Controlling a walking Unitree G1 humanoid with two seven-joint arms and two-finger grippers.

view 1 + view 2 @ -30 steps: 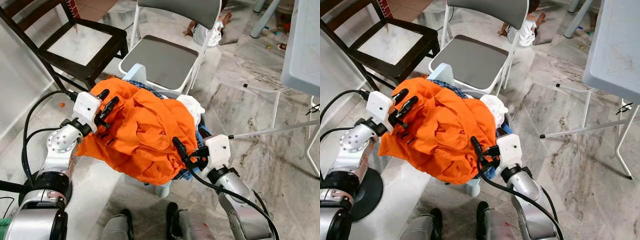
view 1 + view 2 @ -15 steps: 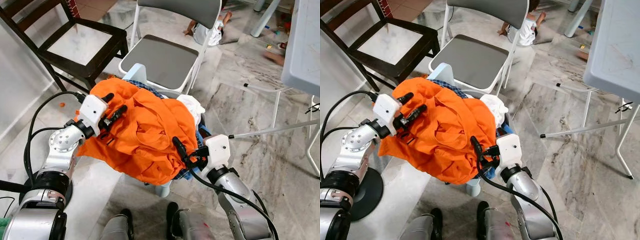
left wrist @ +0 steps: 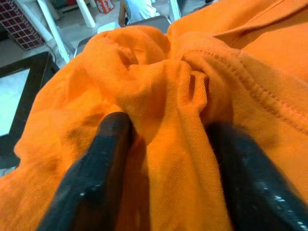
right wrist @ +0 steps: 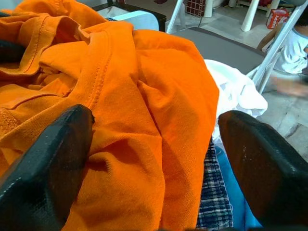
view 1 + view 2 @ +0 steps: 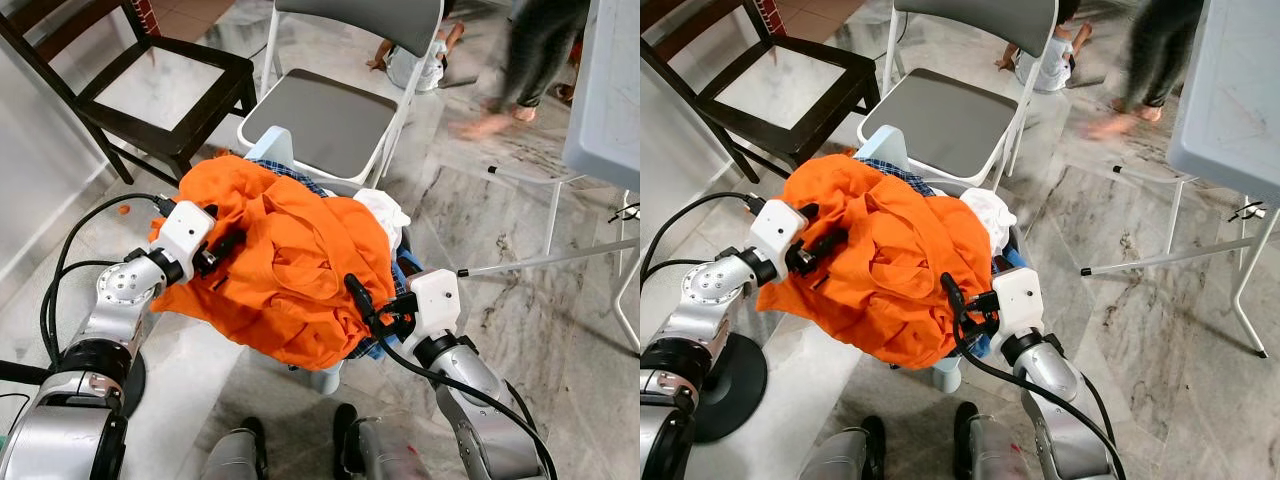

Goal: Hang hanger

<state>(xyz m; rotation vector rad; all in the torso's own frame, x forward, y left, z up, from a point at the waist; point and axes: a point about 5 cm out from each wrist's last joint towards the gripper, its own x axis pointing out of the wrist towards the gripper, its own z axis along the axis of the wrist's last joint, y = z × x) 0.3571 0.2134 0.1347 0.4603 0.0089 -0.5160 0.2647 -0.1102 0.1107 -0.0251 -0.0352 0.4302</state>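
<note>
Left wrist view is showing the left claw [image 3: 166, 168] now pushing into the orange shirt [image 5: 290, 260], fingers closing around a fold; the right claw [image 4: 154, 159] is staying open beside it, so pulling the garment up is probably coming next.

No legible text, label or number on anything here.

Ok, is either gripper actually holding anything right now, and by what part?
The left gripper isn't yet gripping the bunched fold of the orange shirt between its fingers. The right gripper is open over the shirt, gripping nothing.
</note>
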